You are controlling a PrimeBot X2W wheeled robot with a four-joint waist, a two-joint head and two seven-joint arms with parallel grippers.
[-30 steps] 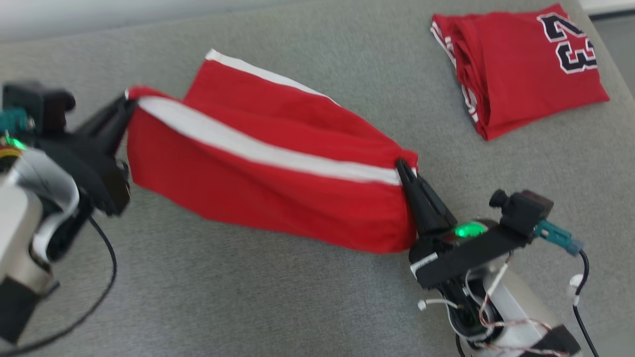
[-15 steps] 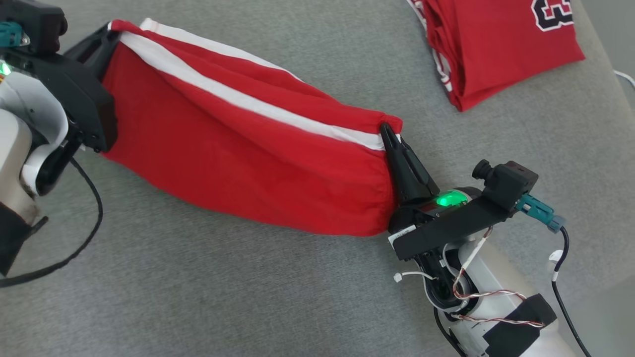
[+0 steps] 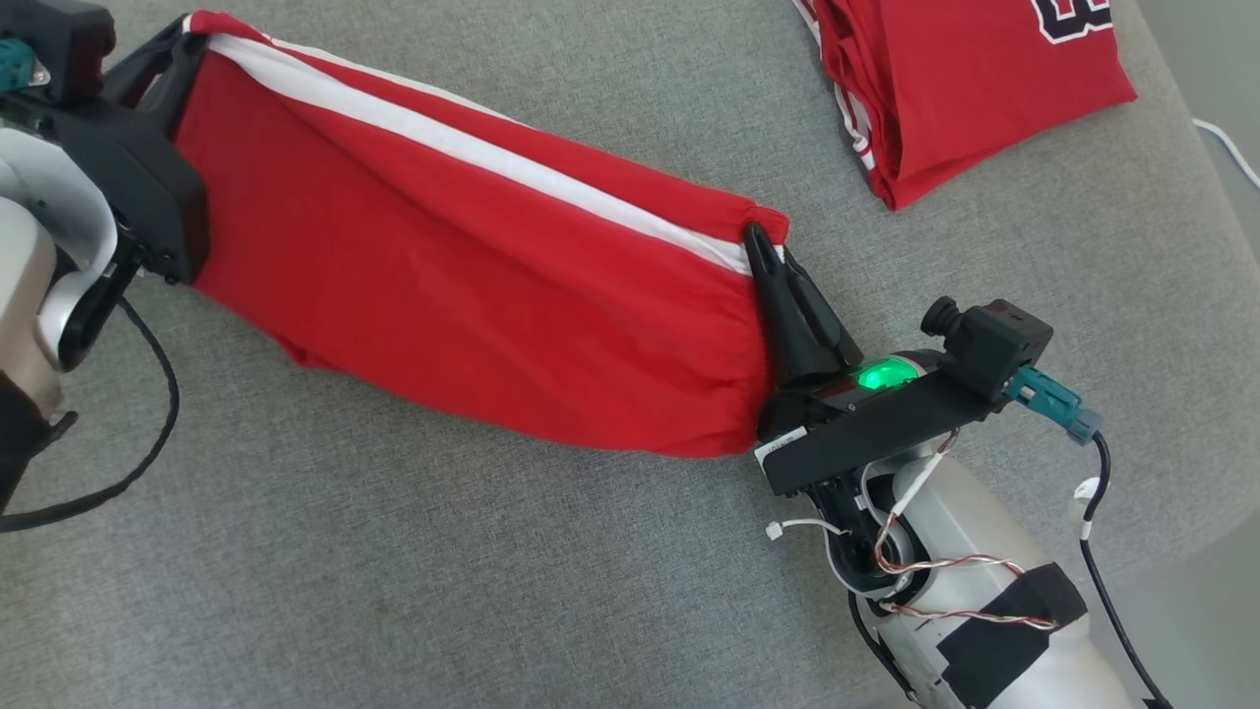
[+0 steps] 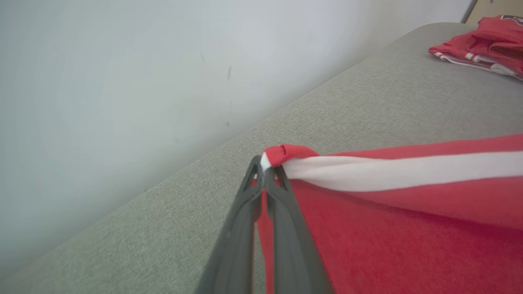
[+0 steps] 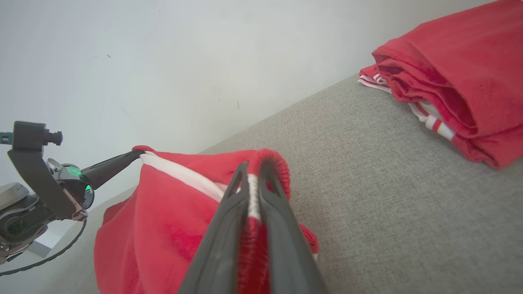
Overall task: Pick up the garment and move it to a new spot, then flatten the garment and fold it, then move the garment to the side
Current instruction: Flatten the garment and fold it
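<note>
Clenched with left gripper [image 3: 187,34] and right gripper [image 3: 758,238] on opposite ends of red garment [image 3: 472,276] along its white stripe, stretching it taut over grey cushion [image 3: 492,571], likely for flattening.

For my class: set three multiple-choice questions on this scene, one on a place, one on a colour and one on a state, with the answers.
1. In the head view, where does the folded jersey lie relative to the garment?
A. to its upper right
B. to its lower left
C. underneath it

2. What colour is the stripe along the garment?
A. black
B. white
C. yellow

3. How is the garment held?
A. pinched at opposite ends by the left gripper and the right gripper
B. not at all, it lies free
C. by one gripper only

Answers:
1 A: the jersey sits in the top right corner on the grey cushion.
2 B: a white band runs along the red cloth.
3 A: each wrist view shows shut fingers with cloth between them.
</note>
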